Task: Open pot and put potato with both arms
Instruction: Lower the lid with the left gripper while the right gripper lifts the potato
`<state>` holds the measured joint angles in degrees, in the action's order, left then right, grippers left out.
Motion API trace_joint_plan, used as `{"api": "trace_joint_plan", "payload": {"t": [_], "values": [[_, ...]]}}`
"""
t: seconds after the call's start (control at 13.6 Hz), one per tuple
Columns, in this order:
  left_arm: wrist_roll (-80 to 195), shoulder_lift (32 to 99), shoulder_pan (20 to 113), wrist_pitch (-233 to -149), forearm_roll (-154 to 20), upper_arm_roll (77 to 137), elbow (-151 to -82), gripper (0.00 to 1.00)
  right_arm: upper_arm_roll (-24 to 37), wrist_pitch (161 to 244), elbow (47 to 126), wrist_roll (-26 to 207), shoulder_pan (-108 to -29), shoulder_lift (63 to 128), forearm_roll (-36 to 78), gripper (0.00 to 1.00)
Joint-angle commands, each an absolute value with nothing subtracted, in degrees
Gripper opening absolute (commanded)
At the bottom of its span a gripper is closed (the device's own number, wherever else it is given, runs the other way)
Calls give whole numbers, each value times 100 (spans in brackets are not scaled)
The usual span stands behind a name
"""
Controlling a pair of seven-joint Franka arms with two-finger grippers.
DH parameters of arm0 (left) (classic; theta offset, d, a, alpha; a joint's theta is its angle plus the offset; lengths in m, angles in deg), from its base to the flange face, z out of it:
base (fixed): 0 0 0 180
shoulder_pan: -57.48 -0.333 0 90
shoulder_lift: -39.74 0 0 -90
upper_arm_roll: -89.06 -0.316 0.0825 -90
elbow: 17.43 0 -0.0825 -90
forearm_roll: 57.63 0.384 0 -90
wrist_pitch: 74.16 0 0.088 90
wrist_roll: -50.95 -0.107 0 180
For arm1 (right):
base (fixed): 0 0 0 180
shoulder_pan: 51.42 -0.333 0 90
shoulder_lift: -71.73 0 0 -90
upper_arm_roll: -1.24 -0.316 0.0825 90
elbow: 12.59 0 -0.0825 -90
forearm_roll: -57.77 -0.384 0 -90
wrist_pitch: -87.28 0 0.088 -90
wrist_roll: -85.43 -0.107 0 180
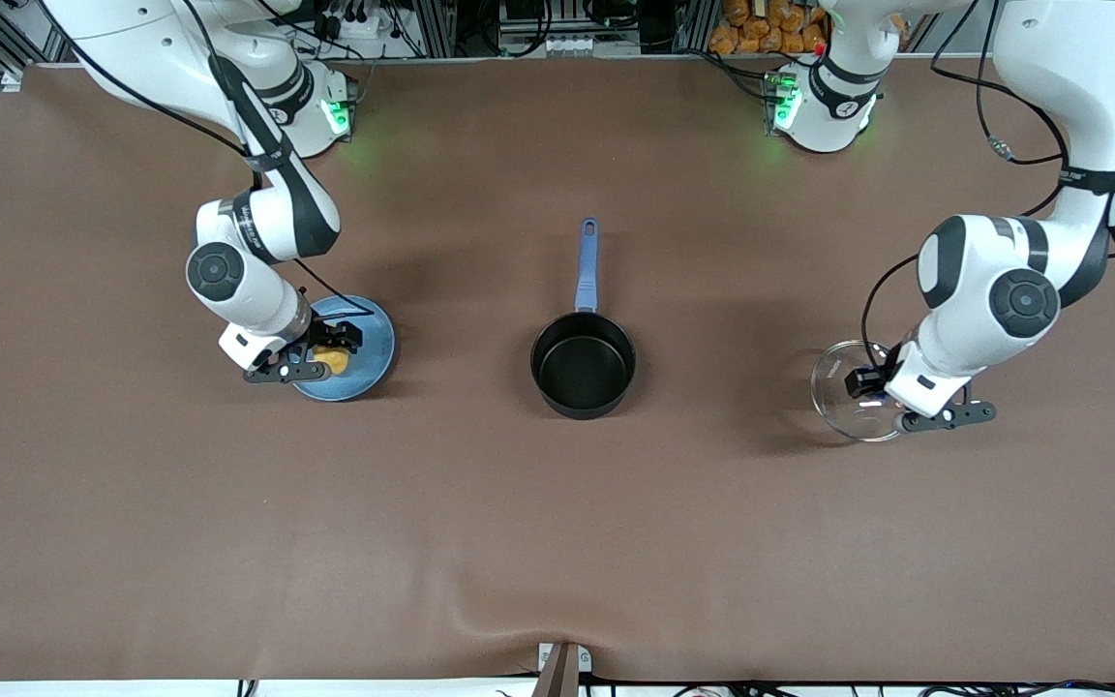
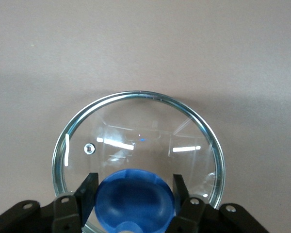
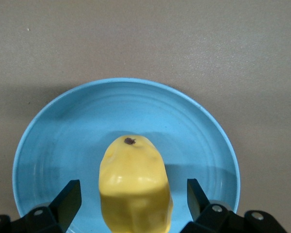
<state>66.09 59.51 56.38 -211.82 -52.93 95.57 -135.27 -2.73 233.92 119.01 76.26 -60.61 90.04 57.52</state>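
Note:
The black pot (image 1: pixel 583 366) stands open and empty mid-table, its blue handle (image 1: pixel 587 266) pointing toward the robots' bases. The yellow potato (image 1: pixel 332 360) lies on a blue plate (image 1: pixel 372 334) toward the right arm's end. My right gripper (image 1: pixel 323 356) is open low over the plate, its fingers either side of the potato (image 3: pixel 135 184) with gaps. A glass lid (image 1: pixel 836 376) is held up above the table toward the left arm's end. My left gripper (image 1: pixel 873 395) is shut on the lid's blue knob (image 2: pixel 136 194).
The blue plate's rim (image 3: pixel 63 131) rings the potato in the right wrist view. The glass lid (image 2: pixel 140 131) fills the left wrist view, with brown tablecloth around it. A wide stretch of brown cloth lies between pot, plate and lid.

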Motion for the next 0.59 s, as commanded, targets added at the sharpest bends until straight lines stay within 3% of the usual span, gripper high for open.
{"api": "trace_joint_plan", "payload": {"t": [0.0, 0.07, 0.22, 0.51], "values": [[6572, 5837, 5651, -21871, -5114, 9574, -14003, 0, -272, 23538, 12030, 7707, -6100, 8957, 5742, 23], [6572, 5873, 5643, -22039, -4991, 9574, -14082, 0, -272, 23529, 12030, 7699, -6126, 8957, 5742, 1], [6572, 5925, 5512, -22093, -4972, 9582, -14110, 0, -281, 23407, 12030, 7681, -6126, 8870, 5742, 0], [6563, 6040, 5511, -22093, -4972, 9582, -14110, 0, -516, 22091, 11794, 7611, -6126, 7756, 5742, 0]]}}
